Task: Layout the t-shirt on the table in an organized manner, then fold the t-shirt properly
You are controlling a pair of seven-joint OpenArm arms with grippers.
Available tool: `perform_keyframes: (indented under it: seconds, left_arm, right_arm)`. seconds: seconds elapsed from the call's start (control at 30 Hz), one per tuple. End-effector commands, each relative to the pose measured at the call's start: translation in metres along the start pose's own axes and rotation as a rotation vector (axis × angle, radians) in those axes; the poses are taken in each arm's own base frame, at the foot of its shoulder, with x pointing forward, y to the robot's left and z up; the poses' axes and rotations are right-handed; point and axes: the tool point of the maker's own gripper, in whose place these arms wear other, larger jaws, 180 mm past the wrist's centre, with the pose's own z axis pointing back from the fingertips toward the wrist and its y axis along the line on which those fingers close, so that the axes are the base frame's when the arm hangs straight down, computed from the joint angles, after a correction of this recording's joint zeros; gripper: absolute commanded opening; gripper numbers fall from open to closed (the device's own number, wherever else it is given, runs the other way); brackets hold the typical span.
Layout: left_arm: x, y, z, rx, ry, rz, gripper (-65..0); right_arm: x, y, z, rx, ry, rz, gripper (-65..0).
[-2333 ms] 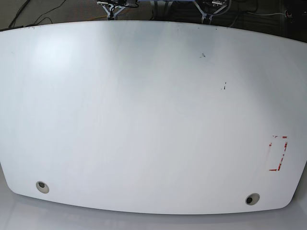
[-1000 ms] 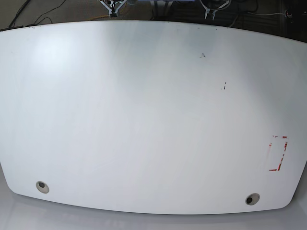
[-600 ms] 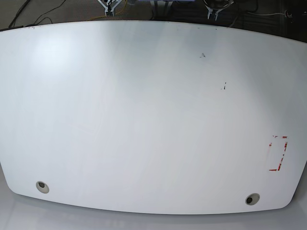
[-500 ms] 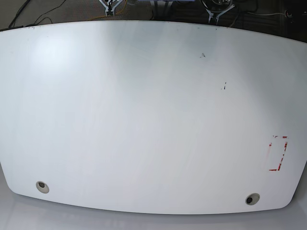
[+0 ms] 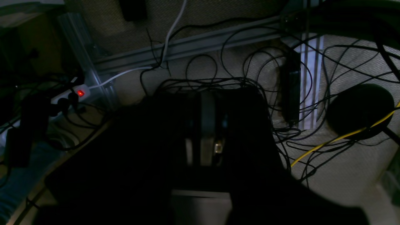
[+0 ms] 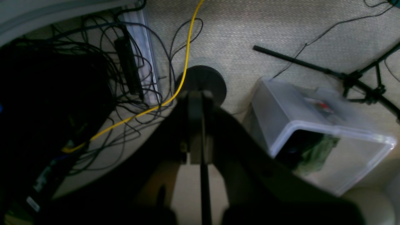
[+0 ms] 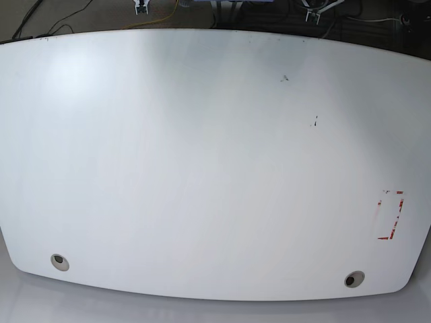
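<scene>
you won't find the t-shirt in any view, so where it lies can't be told; judging by the task, expect it thin, light and limp, best pinched at the shoulders or hem corners and dragged flat. the tabletop [image 7: 202, 161] shows mainly in the base view, with its red tape outline [image 7: 390, 215] and two grommets [image 7: 59, 262]. only the wrist views show the left jaws [image 5: 207, 125] and right jaws [image 6: 196, 125], both closed on nothing above floor cables [image 5: 218, 62], the right near a plastic bin [image 6: 315, 131].
</scene>
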Motion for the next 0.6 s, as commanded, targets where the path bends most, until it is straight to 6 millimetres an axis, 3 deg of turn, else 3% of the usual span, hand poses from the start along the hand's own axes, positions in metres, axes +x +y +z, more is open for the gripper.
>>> perform_keyframes:
  seconds: [0.0, 0.57]
  left_arm:
    - [0.015, -0.006, -0.004, -0.01, -0.019, -0.002, -63.1]
    - [0.008, -0.013, -0.012, -0.033, 0.025, 0.006, -63.1]
  right_arm:
    - [0.02, 0.004, -0.003, 0.005, -0.03, 0.004, -64.9]
    - [0.02, 0.004, -0.003, 0.006, -0.031, 0.005, -65.0]
